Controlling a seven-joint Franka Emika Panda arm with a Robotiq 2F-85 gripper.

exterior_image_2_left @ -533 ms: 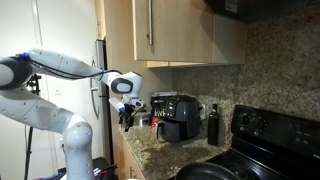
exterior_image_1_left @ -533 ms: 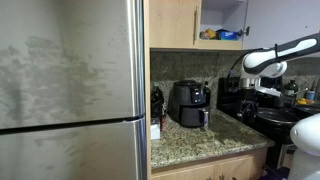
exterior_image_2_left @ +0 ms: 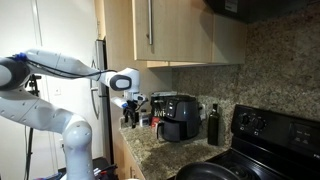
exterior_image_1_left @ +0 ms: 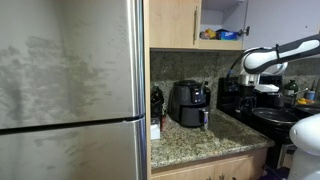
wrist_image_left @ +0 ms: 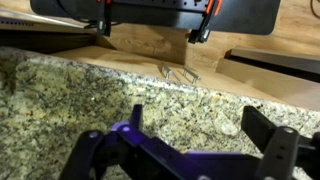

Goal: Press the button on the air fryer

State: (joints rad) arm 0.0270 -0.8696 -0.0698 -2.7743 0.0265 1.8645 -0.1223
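Recorded: air fryer [exterior_image_1_left: 190, 103] glossy black. Countertop [exterior_image_1_left: 205, 146] logged as speckled tan-and-brown granite. Cabinets [exterior_image_2_left: 170, 30] noted as pale wood, fridge [exterior_image_1_left: 70, 90] brushed grey, arm [exterior_image_2_left: 60, 65] white.

No text, brand, number or sign can be read in any view: the dark control panel [exterior_image_1_left: 197, 95] on the air fryer [exterior_image_1_left: 186, 108] and the packages [exterior_image_1_left: 222, 34] on the cabinet shelf are too small to read.
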